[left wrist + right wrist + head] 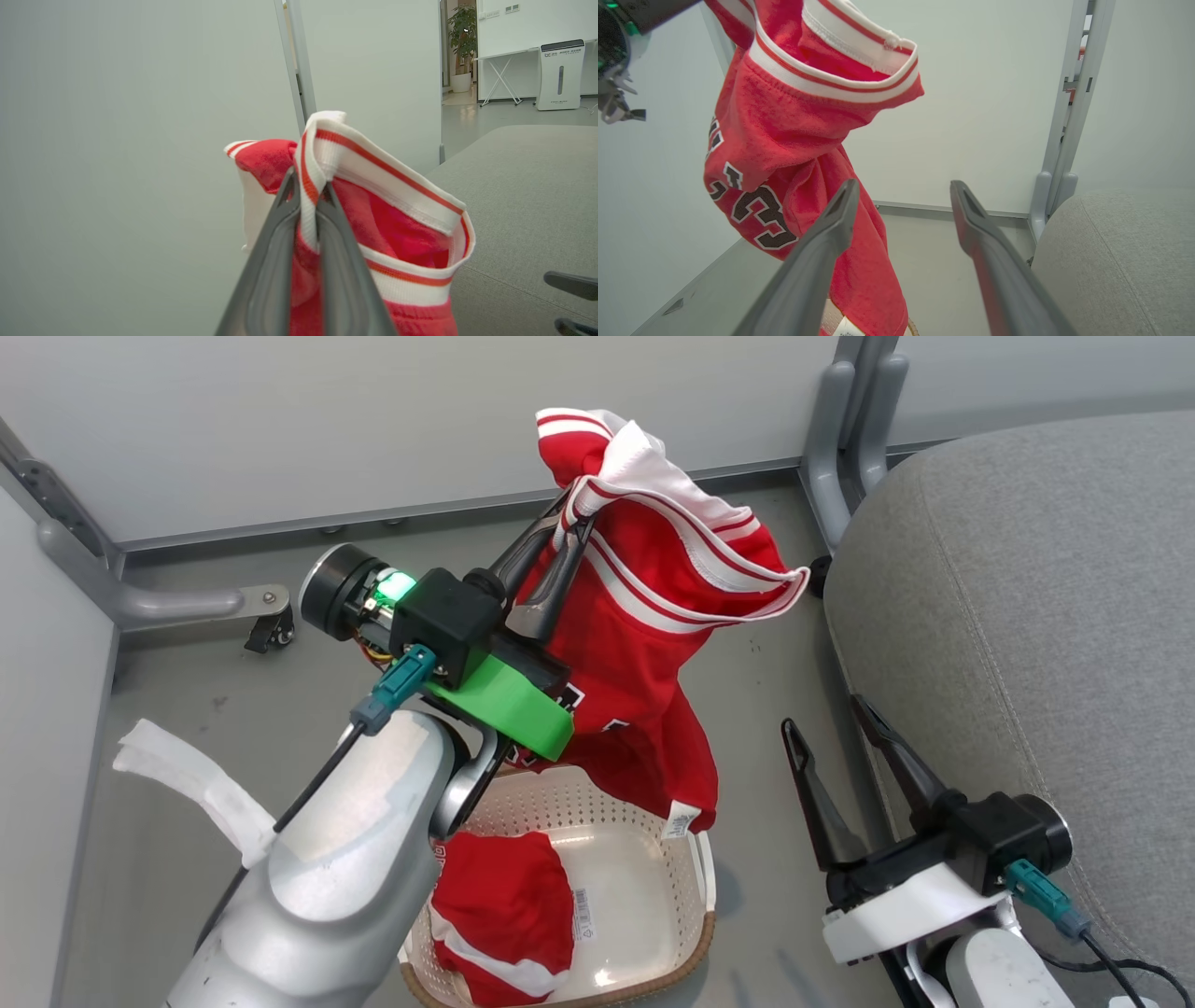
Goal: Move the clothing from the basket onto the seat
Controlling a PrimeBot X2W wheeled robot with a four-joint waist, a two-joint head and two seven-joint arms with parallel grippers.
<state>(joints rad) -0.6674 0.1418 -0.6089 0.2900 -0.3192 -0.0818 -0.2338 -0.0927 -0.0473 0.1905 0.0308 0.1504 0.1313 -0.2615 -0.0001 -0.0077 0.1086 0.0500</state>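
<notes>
My left gripper (pixel 571 527) is shut on the white-striped trim of a red jersey with dark lettering (pixel 644 644), holding it high above the basket (pixel 653 887). The jersey hangs down, its lower hem reaching the basket's far rim. In the left wrist view the gripper (pixel 308 191) pinches the striped band of the jersey (pixel 387 233). A second red garment (pixel 499 915) lies inside the basket at its left. The grey seat (pixel 1027 616) is to the right. My right gripper (pixel 826 714) stands open beside the seat, holding nothing; in its wrist view the gripper (pixel 903 186) is right of the jersey (pixel 784 140).
Pale partition walls (pixel 373 420) with grey metal posts (pixel 845 429) and a castor foot (pixel 266 616) enclose the grey floor (pixel 205 700). A white strip (pixel 196 784) hangs by my left forearm. Beyond the seat (pixel 523 196), a room holds a plant (pixel 462 42) and a white appliance (pixel 559 74).
</notes>
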